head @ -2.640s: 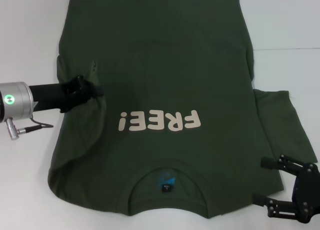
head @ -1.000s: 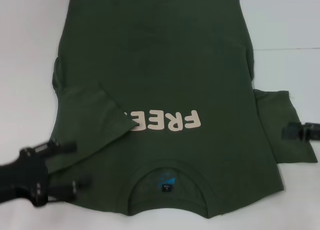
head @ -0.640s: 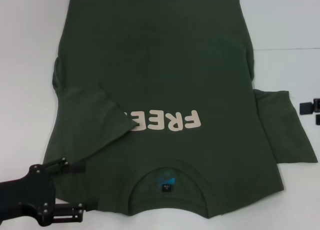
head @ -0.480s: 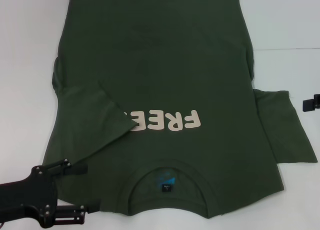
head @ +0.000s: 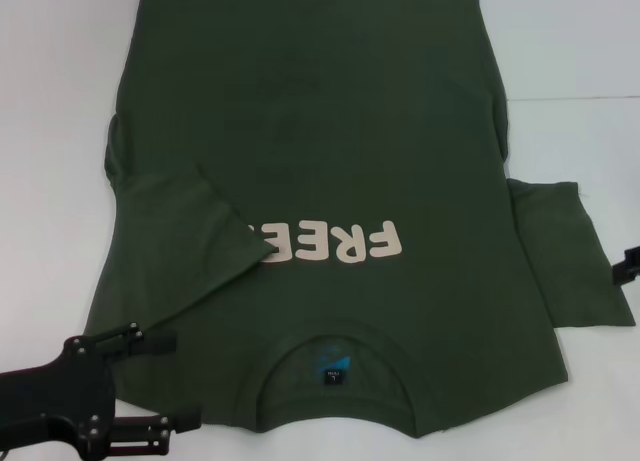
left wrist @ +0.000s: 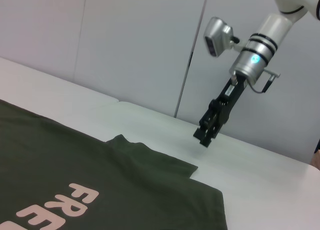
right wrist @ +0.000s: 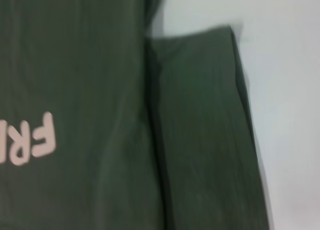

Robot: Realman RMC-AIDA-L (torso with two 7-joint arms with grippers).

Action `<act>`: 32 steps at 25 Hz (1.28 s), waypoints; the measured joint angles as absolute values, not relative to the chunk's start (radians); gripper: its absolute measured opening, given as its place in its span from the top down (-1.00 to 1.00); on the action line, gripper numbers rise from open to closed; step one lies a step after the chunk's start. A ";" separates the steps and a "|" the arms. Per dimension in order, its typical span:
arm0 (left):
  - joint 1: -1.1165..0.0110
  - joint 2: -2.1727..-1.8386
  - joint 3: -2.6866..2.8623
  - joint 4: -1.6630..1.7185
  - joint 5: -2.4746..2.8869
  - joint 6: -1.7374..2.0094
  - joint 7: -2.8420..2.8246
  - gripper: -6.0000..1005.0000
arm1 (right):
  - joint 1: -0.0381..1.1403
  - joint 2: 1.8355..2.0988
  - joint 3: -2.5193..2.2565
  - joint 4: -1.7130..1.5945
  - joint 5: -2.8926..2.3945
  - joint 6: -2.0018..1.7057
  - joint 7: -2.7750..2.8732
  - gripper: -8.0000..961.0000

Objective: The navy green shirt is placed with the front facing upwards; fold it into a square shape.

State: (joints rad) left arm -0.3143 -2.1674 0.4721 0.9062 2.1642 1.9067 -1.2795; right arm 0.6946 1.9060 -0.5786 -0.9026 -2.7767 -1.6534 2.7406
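Shirt flat on table, left sleeve folded in, both grippers off it.

The navy green shirt [head: 320, 171] lies front up on the white table [head: 60, 101], collar nearest robot, "FREE!" lettering [head: 325, 243] partly covered by the left sleeve [head: 185, 231] folded inward; right sleeve [head: 565, 261] still spread out. Left gripper [head: 165, 381] near the shirt's left shoulder corner, jaws apart, holding nothing. Right gripper [left wrist: 205, 135] above table just beside right sleeve; can't tell its jaw gap.

Black left gripper [head: 150, 381], silver-screwed, silver right wrist [left wrist: 255, 53]
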 joint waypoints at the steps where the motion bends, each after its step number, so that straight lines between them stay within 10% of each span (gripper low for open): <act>1: -0.314 -2.167 0.472 0.906 2.164 1.907 -1.278 -0.86 | 0.696 1.905 -0.581 -0.883 -2.780 -1.642 2.743 -0.90; 32: -0.320 -2.169 0.477 0.903 2.166 1.897 -1.275 -0.86 | 0.694 1.919 -0.584 -0.734 -2.782 -1.486 2.715 -0.91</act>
State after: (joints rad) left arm -0.3197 -2.1690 0.4769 0.9034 2.1660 1.8975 -1.2747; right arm 0.6943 1.9193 -0.5845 -0.7344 -2.7817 -1.4856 2.7152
